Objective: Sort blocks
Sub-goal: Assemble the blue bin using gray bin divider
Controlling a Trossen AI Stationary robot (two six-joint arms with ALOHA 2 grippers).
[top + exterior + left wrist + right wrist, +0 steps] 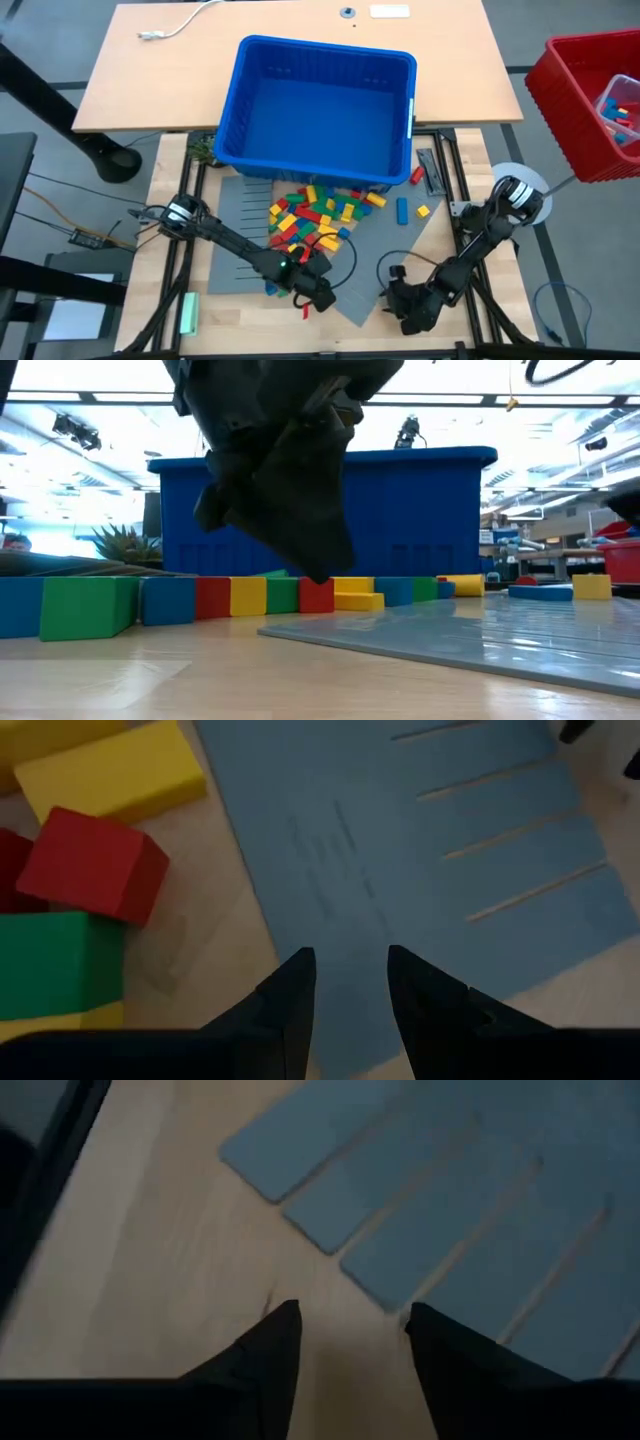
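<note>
Blocks: a heap of red, yellow, green and blue blocks (313,214) lies at table centre, just at 6 o'clock of the blue bin (318,110), spilling onto a grey ridged panel (240,245).
Strays: one blue brick (402,209) and one yellow brick (423,211) sit apart at 3 o'clock of the heap.
Left gripper: the left gripper (318,295) hangs low at 6 o'clock of the heap, fingers apart and holding nothing; a red tag on the arm shows just beside it.
Right gripper: the right gripper (404,300) waits at 4 o'clock, jaws parted over bare wood at the panel's edge.
Surroundings: a pale green bar (189,312) at 8 o'clock; a red crate (580,90) off the table at 2 o'clock.
Low view only: the blocks stand in a row before the bin wall, a dark arm (280,470) hiding its middle.
Writing: none legible.
</note>
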